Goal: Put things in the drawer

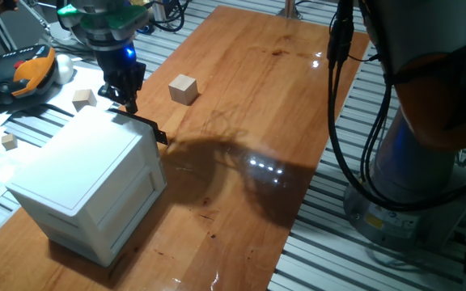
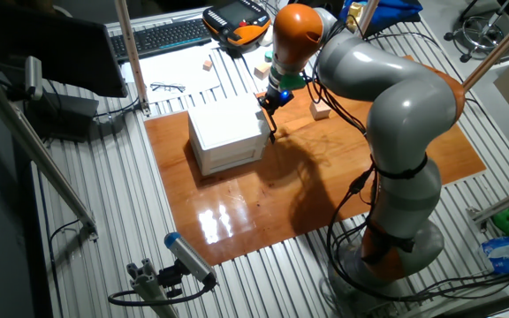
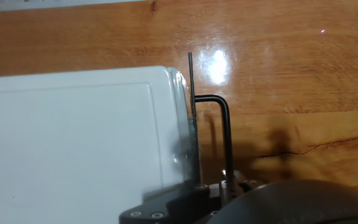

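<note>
Tool [image 1: 128, 99] of black metal, under a blue light on the arm's wrist, hangs at the upper rear corner of the boxy white cabinet [image 1: 87, 182] in one fixed view, its tips just beside a thin black bent handle [image 1: 154, 129] that sticks out from the cabinet's side. Its fingers are pressed together. The cabinet stands at the near left corner of the reddish wooden bench [image 1: 281, 105], and its white drawer front [image 1: 140, 194] sits flush with the body. A small pale wooden cube [image 1: 183, 89] lies on the bench near the left edge, apart from the tool. Two more pale cubes [image 1: 84, 99] lie off the bench on white sheets, one [image 1: 8, 141] farther left.

From the other fixed view, the tool [image 2: 267, 103] meets the cabinet [image 2: 228, 134] at its far right corner, and one cube [image 2: 321, 111] rests on the bench near its far edge.

Seen from the hand view, the cabinet's white top [image 3: 73, 137] fills the left, and the black handle [image 3: 224, 124] stands just beside its right edge over the bench [image 3: 291, 81].
</note>
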